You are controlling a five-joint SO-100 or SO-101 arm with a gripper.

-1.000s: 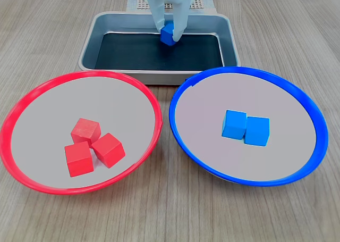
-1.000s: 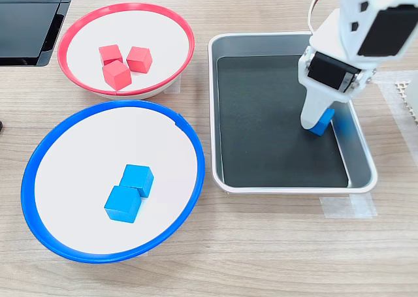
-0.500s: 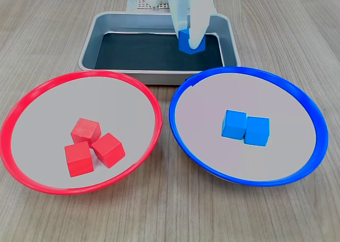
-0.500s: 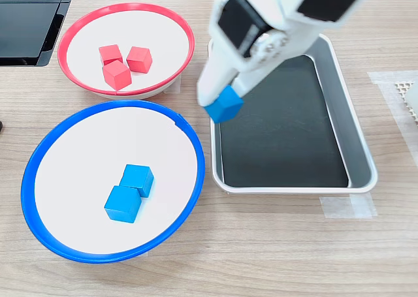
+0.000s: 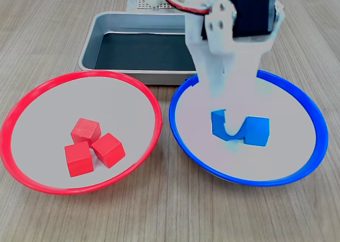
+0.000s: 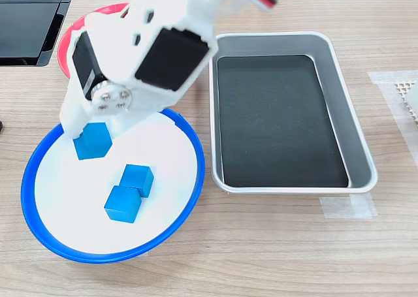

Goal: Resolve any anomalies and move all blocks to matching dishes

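Note:
My gripper (image 6: 91,138) is shut on a blue block (image 6: 93,142) and holds it over the blue-rimmed dish (image 6: 27,183), toward the second exterior view's left side. Two more blue blocks (image 6: 137,179) (image 6: 122,203) lie touching each other on that dish's floor. In the first exterior view the blurred white fingers (image 5: 223,88) reach down into the blue-rimmed dish (image 5: 317,141) and partly cover the blue blocks (image 5: 258,130). Three red blocks (image 5: 86,130) (image 5: 79,158) (image 5: 109,149) sit clustered in the red-rimmed dish (image 5: 16,114). In the second exterior view the arm hides most of the red-rimmed dish (image 6: 67,46).
The silver tray (image 6: 358,130) with a black floor stands beside the dishes and holds nothing; it is the far tray (image 5: 101,26) in the first exterior view. A black device (image 6: 26,16) lies at the second exterior view's top left. A white mesh pad (image 6: 408,91) lies at its right edge.
The gripper lifted the blue block out of the tray and swung it across to above the blue-rimmed dish. The blocks in both dishes have not moved.

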